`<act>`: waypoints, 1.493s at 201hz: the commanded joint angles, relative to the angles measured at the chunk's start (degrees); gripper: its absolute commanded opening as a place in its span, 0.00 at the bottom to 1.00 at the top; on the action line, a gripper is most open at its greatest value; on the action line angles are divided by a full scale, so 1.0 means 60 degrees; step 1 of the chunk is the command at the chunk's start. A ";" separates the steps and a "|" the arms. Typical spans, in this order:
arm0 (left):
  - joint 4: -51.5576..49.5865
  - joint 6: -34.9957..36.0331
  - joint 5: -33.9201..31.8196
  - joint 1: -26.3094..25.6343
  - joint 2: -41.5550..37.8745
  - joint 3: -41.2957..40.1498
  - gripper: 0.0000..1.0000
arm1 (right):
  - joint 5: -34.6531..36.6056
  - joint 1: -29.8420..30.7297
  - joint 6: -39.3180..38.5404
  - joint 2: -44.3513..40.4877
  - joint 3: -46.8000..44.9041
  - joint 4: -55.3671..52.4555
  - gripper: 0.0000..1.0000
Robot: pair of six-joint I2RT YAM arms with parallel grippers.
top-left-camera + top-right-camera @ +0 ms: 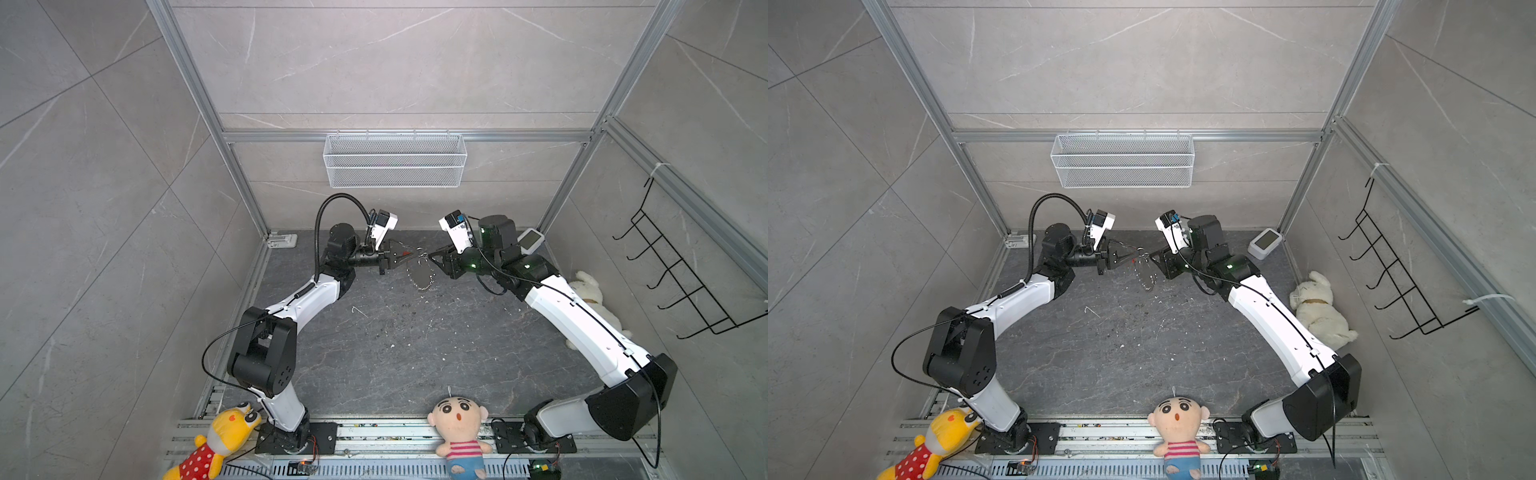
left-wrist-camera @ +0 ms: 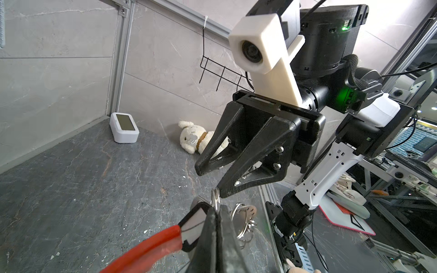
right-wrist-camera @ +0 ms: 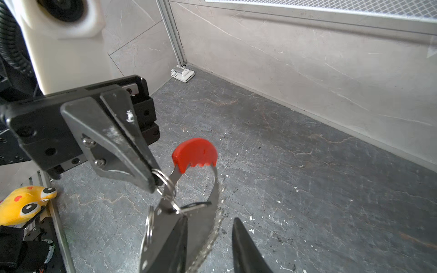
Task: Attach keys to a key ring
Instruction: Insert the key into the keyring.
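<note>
In front of the wire basket, over the counter, the two claws face each other with their tips close together. The left claw is pressed together on one small silver ring of the key ring; no gap shows between its fingers. The key ring hangs from this grip in front of the basket, slightly toward the right arm's end of it. Its red strip sits next to the left claw, and the grey band with its fringe of silver rings drops away from there. The right claw is spread: background shows between its fingers and nothing is pinched. One fingertip stands just beside the held silver ring; contact cannot be confirmed. The key fob, black-rimmed with a pale centre, lies against the end of the red strip, just beside the left claw's fingers. Whether it is threaded on a ring cannot be told.
</note>
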 commanded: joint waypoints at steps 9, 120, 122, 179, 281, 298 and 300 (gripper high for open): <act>0.0947 -0.0248 0.0213 -0.0045 -0.0168 0.0500 0.00 | 0.0029 0.0223 -0.0175 0.0148 0.0347 0.0219 0.34; 0.0929 -0.0349 0.0203 -0.0048 -0.0209 0.0559 0.00 | 0.0722 0.0756 -0.0504 0.0471 0.0660 0.0001 0.02; 0.0932 -0.0353 0.0188 -0.0048 -0.0203 0.0564 0.00 | 0.0724 0.0758 -0.0508 0.0467 0.0655 0.0001 0.02; 0.2564 -0.1343 -0.0458 -0.0048 -0.0059 0.0383 0.00 | 0.0433 0.1042 0.0225 0.0237 -0.0152 0.0799 0.03; 0.4341 -0.2412 -0.0823 -0.0400 0.0349 -0.0363 0.00 | 0.1786 0.1591 0.0485 0.0264 -0.0115 0.1204 0.00; 0.4036 -0.2183 -0.0718 -0.0385 0.0221 -0.0429 0.00 | 0.2125 0.1583 0.0358 0.0163 -0.0147 0.1107 0.00; 0.3983 -0.2144 -0.0712 -0.0385 0.0205 -0.0441 0.00 | 0.2144 0.1580 0.0329 0.0163 -0.0147 0.1090 0.00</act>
